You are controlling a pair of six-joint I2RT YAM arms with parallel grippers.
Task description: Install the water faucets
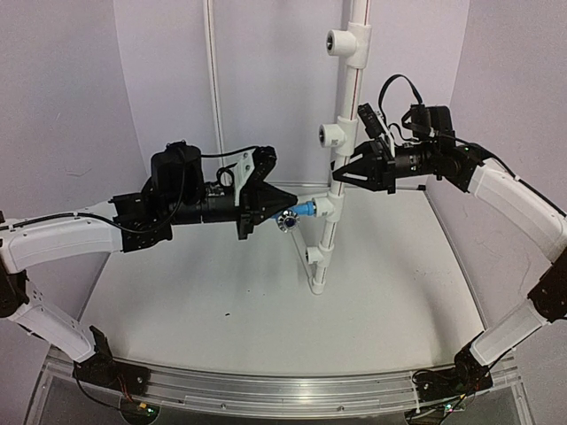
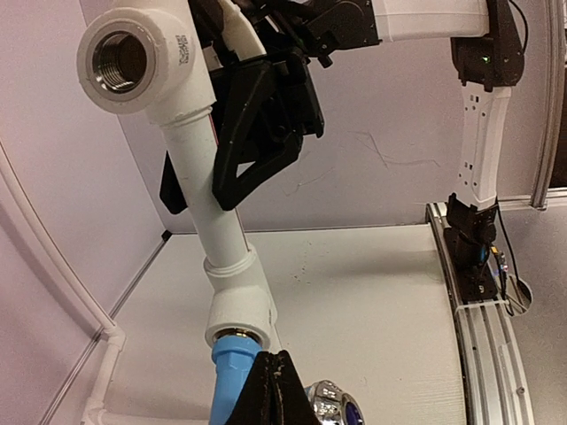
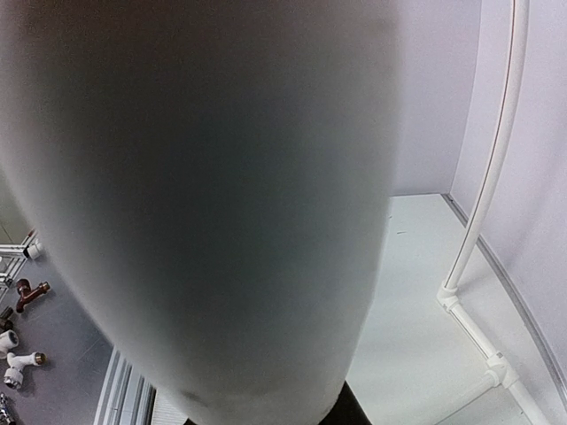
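Observation:
A white upright pipe [image 1: 347,88] carries several tee fittings. The bright-blue water faucet [image 1: 304,210] is seated with its end in the lower tee [image 1: 328,208]; in the left wrist view the faucet [image 2: 232,376] enters that tee [image 2: 239,305], with its chrome knob [image 2: 332,405] to the right. My left gripper [image 1: 291,208] is shut, fingertips [image 2: 270,372] pressed together against the faucet with nothing between them. My right gripper [image 1: 340,173] is shut on the pipe just above, and the pipe [image 3: 204,195] fills its wrist view. An open threaded tee [image 2: 133,57] sits higher up.
A thin white pipe [image 1: 211,71] runs up the back wall, and another [image 3: 469,301] runs along the floor at the back wall. Loose fittings [image 3: 22,297] lie outside the table's near edge. An aluminium rail [image 1: 292,390] borders the near edge.

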